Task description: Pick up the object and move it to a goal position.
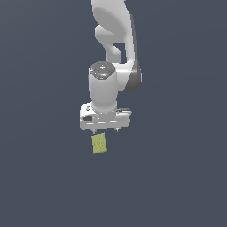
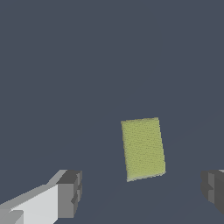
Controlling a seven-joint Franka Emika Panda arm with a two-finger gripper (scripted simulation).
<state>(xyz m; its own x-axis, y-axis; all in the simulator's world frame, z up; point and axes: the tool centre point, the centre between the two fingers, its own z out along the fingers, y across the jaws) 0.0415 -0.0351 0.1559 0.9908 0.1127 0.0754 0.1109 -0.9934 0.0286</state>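
Block (image 1: pixel 99 144), yellow-green w/ faint ribbed texture, lying flat on dark grey surface (image 1: pixel 40 186), slightly skewed, nearest the exterior cam. No counter edges or corners showing in either view, so not placeable by them. Sitting just in front of gripper (image 1: pixel 105 130), toward the exterior view's left of its centre, apart from both fingertips. In wrist view, showing as block (image 2: pixel 143 148) ahead of the gap between fingers (image 2: pixel 70 192), not betw. them. Gripper (image 2: pixel 142 192) standing wide open, gripping nothing, gap much wider than block. Behind, white arm (image 1: pixel 113 48) rising out of the frame's top, wrist pointing straight down.
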